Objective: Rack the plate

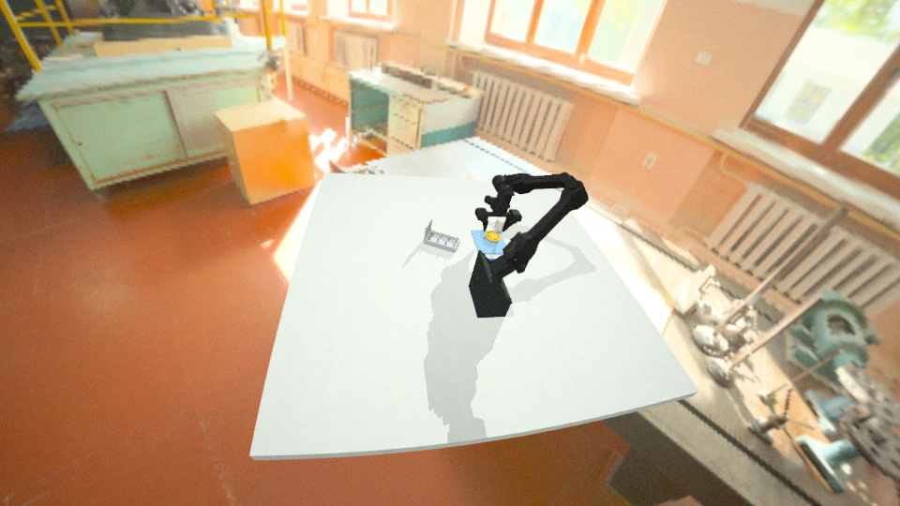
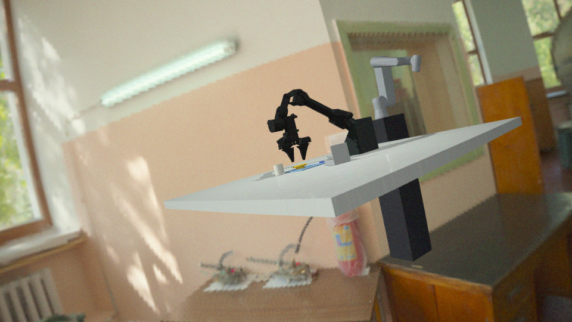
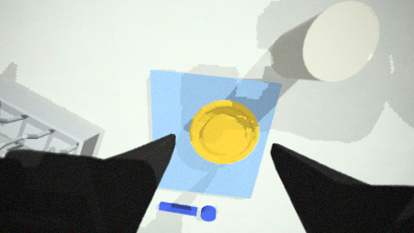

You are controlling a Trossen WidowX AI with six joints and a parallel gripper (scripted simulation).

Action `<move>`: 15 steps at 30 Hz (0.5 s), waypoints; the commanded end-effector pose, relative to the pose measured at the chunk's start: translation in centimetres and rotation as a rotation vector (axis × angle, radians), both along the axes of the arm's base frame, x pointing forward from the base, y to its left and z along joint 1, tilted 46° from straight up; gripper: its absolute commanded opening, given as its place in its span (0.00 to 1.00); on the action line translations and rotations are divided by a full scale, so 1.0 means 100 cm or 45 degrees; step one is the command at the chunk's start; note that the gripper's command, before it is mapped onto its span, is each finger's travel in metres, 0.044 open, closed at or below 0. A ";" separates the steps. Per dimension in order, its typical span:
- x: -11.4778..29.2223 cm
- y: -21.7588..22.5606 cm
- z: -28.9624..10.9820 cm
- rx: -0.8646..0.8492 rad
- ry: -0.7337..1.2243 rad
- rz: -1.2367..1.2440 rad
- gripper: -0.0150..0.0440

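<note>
blue mat (image 3: pixel 172 92) | white cup (image 3: pixel 341 40) | blue spoon (image 3: pixel 185 210)

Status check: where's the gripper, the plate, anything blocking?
Gripper open, empty, above plate. Yellow plate flat on blue mat. Cup and blue spoon nearby, not blocking.

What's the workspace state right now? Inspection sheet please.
Surface: white table, sunlit, arm shadow across it.
Job's things: yellow plate lying flat on a blue mat; grey dish rack apart from the mat, holding nothing.
Clutter: white cylinder beyond the mat; blue spoon-like utensil beside the mat's near edge.
Grippers: gripper above the plate, jaws open, holding nothing, not touching it.
Cables: nothing seen.
Surroundings: workshop room with radiators, windows, benches; grey arm behind the table.
</note>
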State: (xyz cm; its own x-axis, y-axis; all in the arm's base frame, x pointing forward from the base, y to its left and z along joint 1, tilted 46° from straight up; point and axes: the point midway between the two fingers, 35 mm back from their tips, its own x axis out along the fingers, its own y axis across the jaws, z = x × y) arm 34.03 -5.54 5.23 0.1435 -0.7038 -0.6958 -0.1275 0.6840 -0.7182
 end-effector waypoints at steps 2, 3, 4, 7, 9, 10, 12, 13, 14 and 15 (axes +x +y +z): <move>0.000 -0.006 -0.006 -0.004 0.006 0.003 0.93; 0.001 -0.007 -0.007 -0.004 0.006 0.003 0.93; 0.001 -0.009 -0.008 -0.005 0.006 0.003 0.93; 0.001 -0.012 -0.011 -0.005 0.006 0.003 0.93; 0.002 -0.015 -0.013 -0.006 0.006 0.003 0.93; 0.002 -0.016 -0.014 -0.006 0.006 0.003 0.93; 0.002 -0.018 -0.016 -0.006 0.006 0.003 0.93; 0.002 -0.020 -0.017 -0.007 0.006 0.003 0.93; 0.002 -0.021 -0.018 -0.007 0.006 0.003 0.93; 0.002 -0.022 -0.019 -0.007 0.006 0.003 0.93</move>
